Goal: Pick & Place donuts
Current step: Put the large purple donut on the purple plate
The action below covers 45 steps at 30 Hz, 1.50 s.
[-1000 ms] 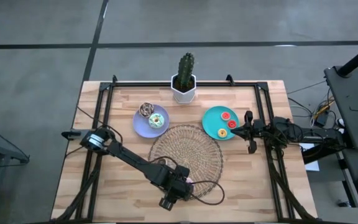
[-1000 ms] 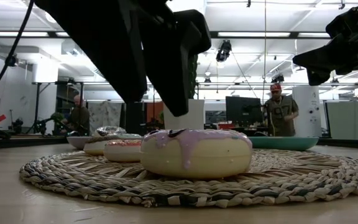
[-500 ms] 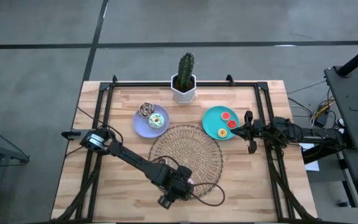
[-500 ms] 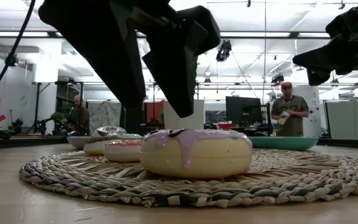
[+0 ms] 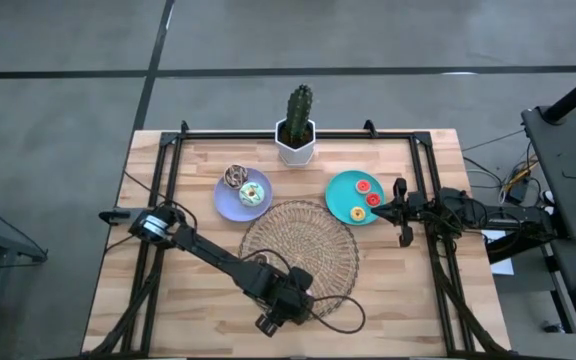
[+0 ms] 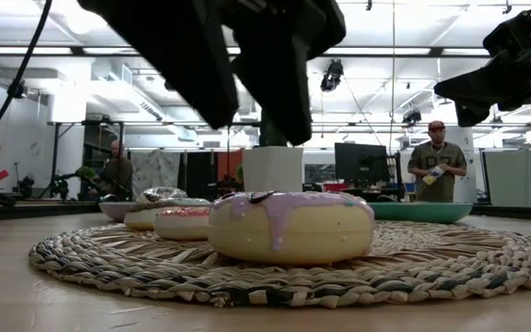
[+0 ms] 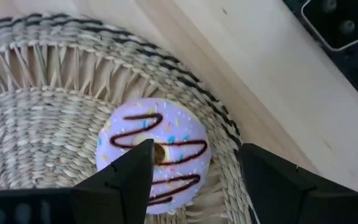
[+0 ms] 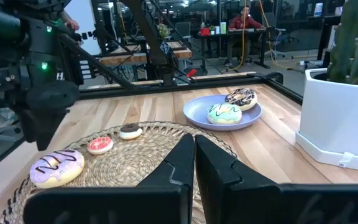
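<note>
The pink-iced donut [image 7: 154,154], striped with brown drizzle, lies flat on the woven mat [image 7: 36,124] close to its near rim. My left gripper [image 7: 194,165] hangs open above it, one finger over the donut's hole and the other beyond its side, clear of it in the low view [image 6: 252,120]. A tiny red donut [image 8: 100,145] and a dark brown one [image 8: 130,130] also lie on the mat. The white-green [image 8: 224,113] and brown-white [image 8: 240,96] donuts sit on the lavender plate [image 5: 230,201]. My right gripper [image 8: 194,163] is shut and waits by the teal plate [image 5: 344,200].
The teal plate carries three tiny donuts, among them a red one [image 5: 364,185] and a yellow one [image 5: 357,213]. A cactus in a white pot [image 5: 296,135] stands at the far edge. A black frame rail [image 5: 168,160] borders the table. People stand in the room beyond.
My left gripper has risen above the pink donut and shifted slightly toward the table's right, staying open. The donut has stayed where it was on the mat. The right arm has kept still.
</note>
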{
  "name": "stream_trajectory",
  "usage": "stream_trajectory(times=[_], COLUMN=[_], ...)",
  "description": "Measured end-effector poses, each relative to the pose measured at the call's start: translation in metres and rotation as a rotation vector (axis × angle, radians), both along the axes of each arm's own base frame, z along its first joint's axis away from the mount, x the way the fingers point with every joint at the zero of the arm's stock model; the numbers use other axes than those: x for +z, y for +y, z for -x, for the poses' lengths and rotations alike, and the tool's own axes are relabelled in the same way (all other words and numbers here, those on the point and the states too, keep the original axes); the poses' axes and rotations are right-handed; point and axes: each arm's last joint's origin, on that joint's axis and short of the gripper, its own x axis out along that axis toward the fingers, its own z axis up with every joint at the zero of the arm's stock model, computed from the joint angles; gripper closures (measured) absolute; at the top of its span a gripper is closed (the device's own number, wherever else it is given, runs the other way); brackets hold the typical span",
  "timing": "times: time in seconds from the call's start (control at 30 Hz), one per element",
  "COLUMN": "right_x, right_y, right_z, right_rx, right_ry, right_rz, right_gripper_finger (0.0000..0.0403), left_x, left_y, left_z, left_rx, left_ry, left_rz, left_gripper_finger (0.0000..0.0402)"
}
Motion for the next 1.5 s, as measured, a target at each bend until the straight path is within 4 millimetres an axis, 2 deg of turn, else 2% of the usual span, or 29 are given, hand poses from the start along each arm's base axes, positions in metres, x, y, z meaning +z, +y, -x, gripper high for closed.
stream_trajectory(times=[0.57, 0.77, 1.23, 1.5], right_x=[0.000, 0.000, 0.000, 0.000], right_y=[0.000, 0.000, 0.000, 0.000], right_z=[0.000, 0.000, 0.000, 0.000], right_rx=[0.000, 0.000, 0.000, 0.000], right_ry=[0.000, -0.001, -0.001, 0.000], right_rz=[0.000, 0.000, 0.000, 0.000], right_gripper_finger=[0.0394, 0.0394, 0.0394, 0.0394], left_x=[-0.001, -0.014, -0.019, -0.031], left_y=[0.007, 0.008, 0.008, 0.004], left_z=[-0.002, -0.006, -0.006, -0.008], left_rx=[0.022, 0.040, 0.056, 0.051], left_ry=[0.013, 0.042, 0.057, 0.088], left_rz=[-0.013, -0.027, -0.025, -0.023], left_gripper_finger=[0.0195, 0.0195, 0.0195, 0.0195])
